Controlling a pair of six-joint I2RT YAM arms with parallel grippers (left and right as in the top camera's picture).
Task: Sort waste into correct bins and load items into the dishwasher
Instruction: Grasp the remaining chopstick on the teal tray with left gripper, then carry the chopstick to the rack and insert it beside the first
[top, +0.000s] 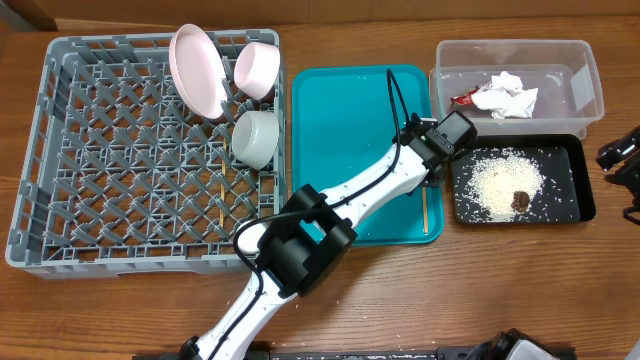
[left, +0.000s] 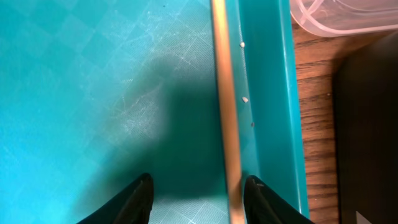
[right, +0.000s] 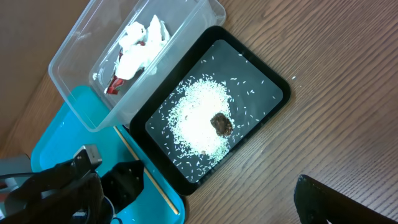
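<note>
Teal tray (left: 93, 74) again, lol. The wooden chopstick (left: 225, 93) is lying right along the foot of its right-hand wall. The left gripper (left: 199, 179) is down over it with the jaws about half spread. The stick sits between them but way off centre, almost against the right-hand finger (left: 261, 202). Doesn't look pinched yet.
— rackhand

Yeah, that's what bugs me. I reckon that finger could land on the tray wall, and then the other one just shoves the stick up the slope and it rolls free. Even if it does grab, a skinny round stick can twist in the pads and swing on the way to the dish rack (top: 40, 150). The right gripper (top: 620, 165) is wide open and empty out past the black tray (top: 585, 180), so it's no backup.
— yam_fan
</note>
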